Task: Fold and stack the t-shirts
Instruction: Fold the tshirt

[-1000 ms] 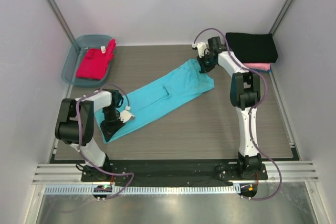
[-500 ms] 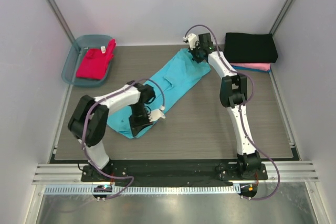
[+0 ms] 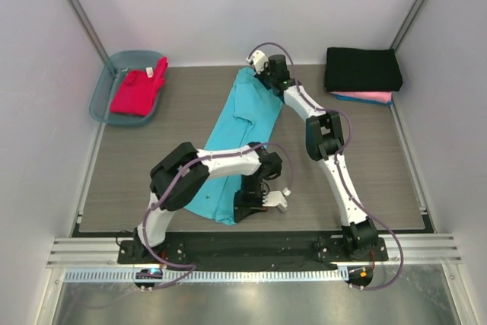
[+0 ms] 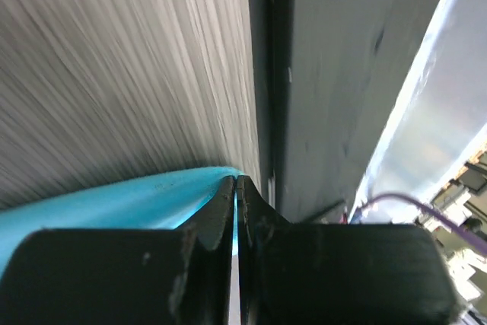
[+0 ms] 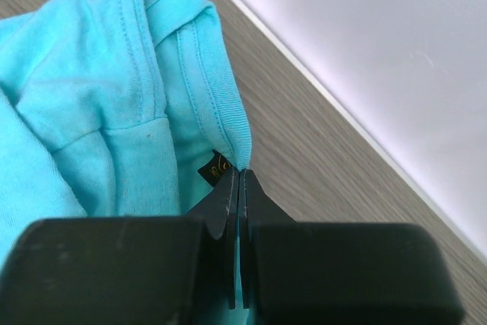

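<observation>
A turquoise t-shirt [image 3: 240, 123] lies stretched in a long band from the back of the table to its near edge. My right gripper [image 3: 261, 75] is shut on its neck rim at the far end; in the right wrist view the closed jaws [image 5: 240, 176] pinch the collar beside the small dark label [image 5: 215, 165]. At the near end, my left gripper [image 3: 240, 207] is shut on the hem, with turquoise cloth [image 4: 114, 203] caught between its jaws [image 4: 236, 184]. A red-magenta t-shirt [image 3: 137, 93] lies in the tub. At the back right, a folded black t-shirt [image 3: 364, 68] rests on a pink one [image 3: 369, 97].
A translucent blue-grey tub [image 3: 103, 97] stands at the back left corner. White walls close in the table on three sides. The dark front edge strip [image 3: 251, 240] runs just below the left gripper, and it fills the right of the left wrist view [image 4: 319, 112].
The left gripper carried the shirt's lower end rightward to the near middle. The right gripper drew the collar left along the back. The shirt swung from a diagonal to nearly front-to-back.
</observation>
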`<state>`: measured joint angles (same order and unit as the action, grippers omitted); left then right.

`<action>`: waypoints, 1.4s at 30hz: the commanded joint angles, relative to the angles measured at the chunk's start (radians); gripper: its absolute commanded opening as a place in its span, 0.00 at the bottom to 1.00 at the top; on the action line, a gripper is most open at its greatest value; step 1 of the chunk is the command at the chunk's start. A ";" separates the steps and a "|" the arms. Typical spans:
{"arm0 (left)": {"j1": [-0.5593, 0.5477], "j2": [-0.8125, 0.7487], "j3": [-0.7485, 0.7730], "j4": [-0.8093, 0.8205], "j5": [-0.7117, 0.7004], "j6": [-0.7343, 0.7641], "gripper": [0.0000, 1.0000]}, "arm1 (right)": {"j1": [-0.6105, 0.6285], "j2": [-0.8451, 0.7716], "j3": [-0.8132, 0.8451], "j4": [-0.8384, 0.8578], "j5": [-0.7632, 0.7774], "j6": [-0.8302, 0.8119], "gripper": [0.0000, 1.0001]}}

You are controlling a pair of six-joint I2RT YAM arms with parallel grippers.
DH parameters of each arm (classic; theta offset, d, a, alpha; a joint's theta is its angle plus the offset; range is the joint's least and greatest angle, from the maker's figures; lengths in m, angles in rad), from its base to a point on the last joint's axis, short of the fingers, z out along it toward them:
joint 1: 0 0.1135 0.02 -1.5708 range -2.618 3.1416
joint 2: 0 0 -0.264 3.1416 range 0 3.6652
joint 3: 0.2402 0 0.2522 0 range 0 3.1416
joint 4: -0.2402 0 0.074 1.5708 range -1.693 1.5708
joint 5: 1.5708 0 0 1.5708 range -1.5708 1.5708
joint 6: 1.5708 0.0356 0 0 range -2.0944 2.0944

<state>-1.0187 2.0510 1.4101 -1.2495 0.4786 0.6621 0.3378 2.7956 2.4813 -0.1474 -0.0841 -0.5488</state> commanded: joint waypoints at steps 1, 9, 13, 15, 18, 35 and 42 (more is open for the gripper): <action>-0.027 0.053 0.113 0.015 0.083 -0.050 0.00 | 0.001 0.036 0.031 0.140 -0.003 0.042 0.03; -0.054 0.135 0.285 0.039 0.091 -0.114 0.10 | 0.024 0.082 0.062 0.343 -0.011 0.079 0.22; -0.055 0.080 0.297 0.079 0.051 -0.170 0.21 | 0.020 0.061 0.071 0.472 0.128 0.157 0.56; -0.054 0.005 0.300 0.097 0.013 -0.199 0.22 | 0.017 0.006 0.079 0.506 0.165 0.170 0.62; -0.054 -0.095 0.319 0.108 -0.096 -0.200 0.30 | 0.014 -0.105 0.061 0.531 0.211 0.167 0.66; 0.462 -0.575 0.101 0.212 -0.229 -0.721 0.52 | -0.040 -1.039 -0.859 -0.061 0.046 0.800 0.68; 0.634 -0.701 -0.248 0.323 -0.051 -0.958 0.54 | -0.036 -1.311 -1.397 -0.152 -0.298 1.160 0.71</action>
<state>-0.4057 1.4170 1.2388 -0.9867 0.3111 -0.1303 0.2932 1.5440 1.2610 -0.1646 -0.1841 0.3717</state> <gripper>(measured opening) 0.537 0.709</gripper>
